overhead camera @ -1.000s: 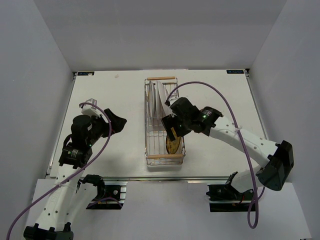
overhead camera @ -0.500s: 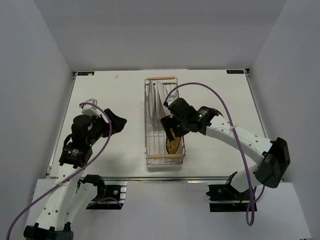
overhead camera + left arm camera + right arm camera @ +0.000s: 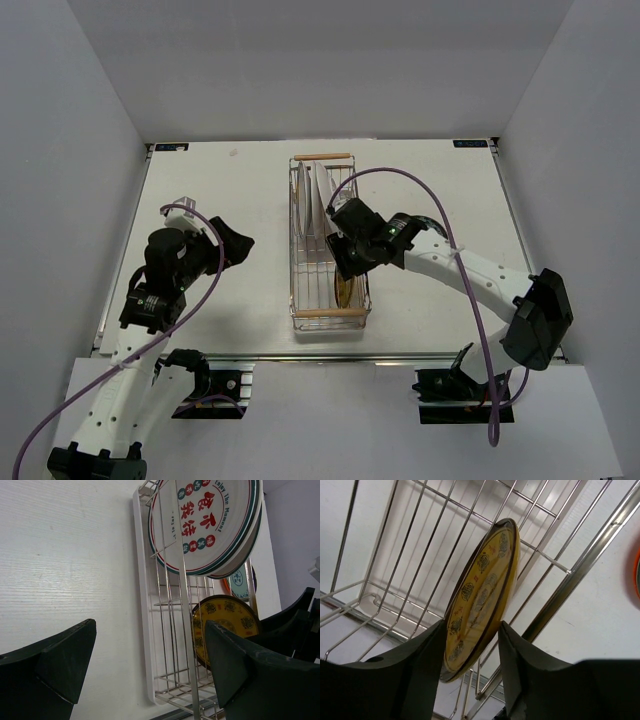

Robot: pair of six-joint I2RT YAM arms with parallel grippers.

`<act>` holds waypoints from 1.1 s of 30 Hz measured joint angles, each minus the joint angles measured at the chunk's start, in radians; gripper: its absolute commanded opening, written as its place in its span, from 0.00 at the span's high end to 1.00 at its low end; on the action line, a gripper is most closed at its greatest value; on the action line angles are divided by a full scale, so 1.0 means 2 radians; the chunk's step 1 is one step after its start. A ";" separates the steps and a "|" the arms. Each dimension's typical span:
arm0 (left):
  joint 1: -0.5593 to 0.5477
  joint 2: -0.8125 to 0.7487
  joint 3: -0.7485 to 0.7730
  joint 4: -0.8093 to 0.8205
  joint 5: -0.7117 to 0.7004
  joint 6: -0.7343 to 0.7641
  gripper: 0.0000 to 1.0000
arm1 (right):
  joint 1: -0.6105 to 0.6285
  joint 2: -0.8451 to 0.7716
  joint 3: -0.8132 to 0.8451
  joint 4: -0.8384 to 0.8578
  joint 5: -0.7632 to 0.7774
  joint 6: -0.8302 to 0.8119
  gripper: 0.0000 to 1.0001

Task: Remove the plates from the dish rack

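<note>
The silver wire dish rack (image 3: 304, 262) stands mid-table with a wooden handle at each end. Large white plates (image 3: 315, 195), the front one with a dark-green rim and red characters (image 3: 210, 525), stand upright in its far half. A yellow dotted plate (image 3: 345, 292) stands in the near half, a grey-teal one (image 3: 240, 581) lies on the table right of the rack. My right gripper (image 3: 343, 264) reaches down into the rack. In the right wrist view its fingers (image 3: 417, 665) are closing round the yellow plate (image 3: 482, 590). My left gripper (image 3: 236, 245) is open and empty, left of the rack (image 3: 172, 630).
An orange edge (image 3: 637, 575) shows on the table just right of the rack wires (image 3: 420, 555). The table (image 3: 220, 190) is walled on three sides. The right arm's purple cable (image 3: 440, 205) arcs over the table's right half.
My right gripper has come down round the yellow plate, which now shows less from above. The left arm has not moved.
</note>
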 measured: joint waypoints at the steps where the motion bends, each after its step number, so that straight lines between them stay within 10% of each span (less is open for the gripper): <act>1: 0.000 0.001 0.000 0.000 0.000 0.000 0.02 | 0.000 0.004 0.000 0.000 0.001 0.004 0.54; 18: 0.000 0.003 0.000 0.000 0.000 0.000 0.02 | -0.002 0.018 0.006 -0.028 0.047 0.061 0.89; 33: 0.000 0.003 0.000 0.000 0.000 -0.002 0.02 | -0.002 -0.057 0.049 -0.006 0.070 0.049 0.89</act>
